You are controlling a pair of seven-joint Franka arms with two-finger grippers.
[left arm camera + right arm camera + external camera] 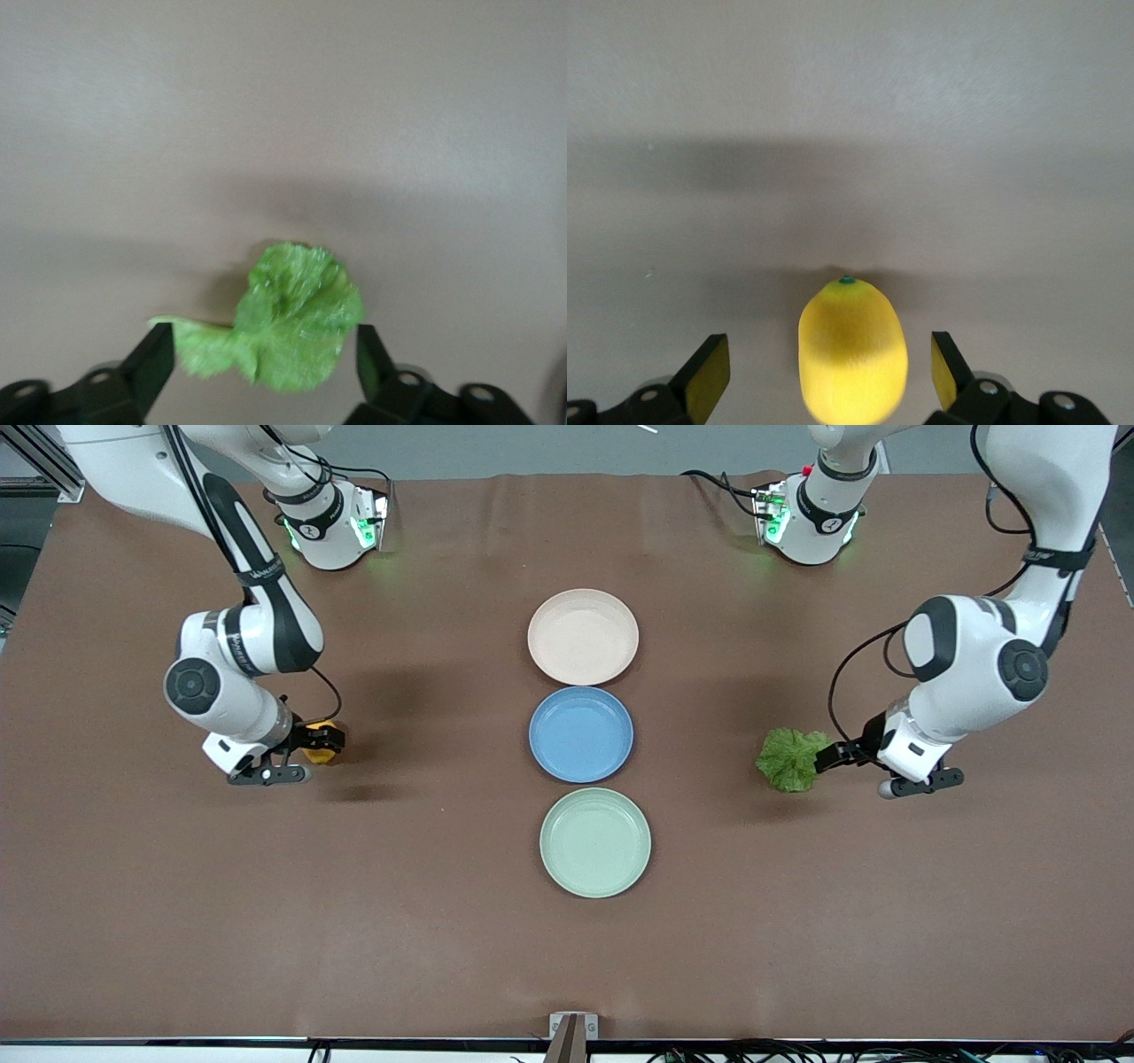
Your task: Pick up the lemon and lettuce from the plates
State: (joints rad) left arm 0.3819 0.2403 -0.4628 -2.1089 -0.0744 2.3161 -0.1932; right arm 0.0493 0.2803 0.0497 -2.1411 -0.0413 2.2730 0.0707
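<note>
The lemon (321, 754) lies on the brown table toward the right arm's end, off the plates. My right gripper (317, 742) is open above it, and in the right wrist view the lemon (852, 350) sits between the fingers (709, 376) with a gap on each side. The lettuce (791, 759) lies on the table toward the left arm's end. My left gripper (828, 756) is open well above it, and in the left wrist view the leaf (288, 319) spans most of the gap between the fingers (152, 363). The beige-pink plate (582, 638) and the mint green plate (594, 841) hold nothing.
A blue plate (580, 734) with nothing on it sits between the two other plates in a row down the table's middle. The brown table cloth (425, 921) covers the whole surface. The arms' bases stand along the table's edge farthest from the front camera.
</note>
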